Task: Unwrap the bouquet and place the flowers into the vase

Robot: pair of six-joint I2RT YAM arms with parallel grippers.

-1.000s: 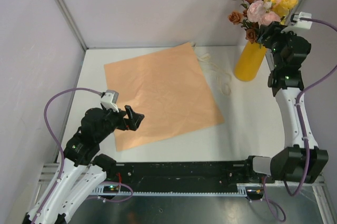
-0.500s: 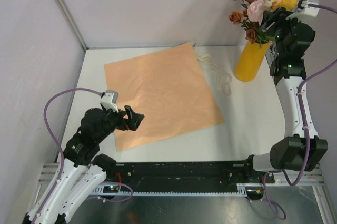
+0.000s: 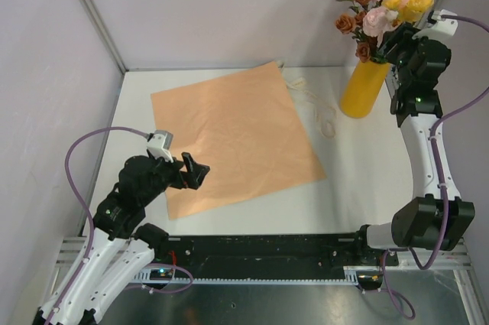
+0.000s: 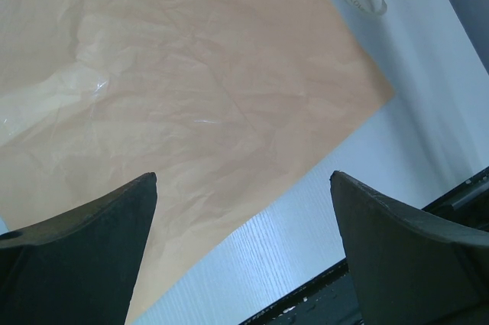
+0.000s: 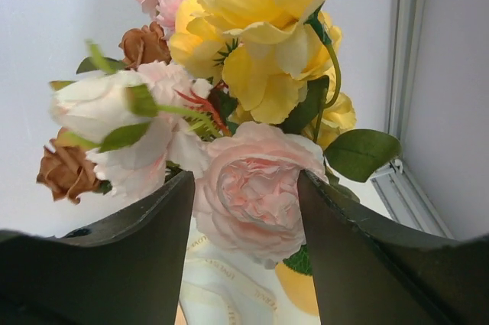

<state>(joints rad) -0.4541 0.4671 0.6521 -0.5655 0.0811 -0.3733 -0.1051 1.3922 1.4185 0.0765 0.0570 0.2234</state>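
Looking pretty close to finished here: flowers [image 3: 382,4] standing upright in the vase [image 3: 361,92] at the far right corner of the desk [image 3: 367,180], stems down inside, blooms fanned out above the rim. Wrapping paper [image 3: 237,134] lying flat and opened out, peach side up, in the middle of the desk, well apart from the vase, so calling the unwrapping done. Ribbon [image 3: 321,117] dropped in a loose tangle between paper and vase, out of the way. Right hand [image 5: 244,180] up high at bloom level, right against the bunch, fingers partway apart with a pink bloom [image 5: 256,195] sitting between them in the wrist view. Can't tell whether pinching that bloom or merely framing it; probably up there to settle the bunch and keep it from leaning out. Worth going easy: tall narrow vase, top-heavy bunch, easy to tip with a sideways tug. Left hand [image 3: 197,170] parked low over the near left corner of the paper, fingers spread wide, holding nothing, well apart from the vase, presumably kept clear to avoid crowding the right arm. Guessing only a clean retreat from the blooms left to do.
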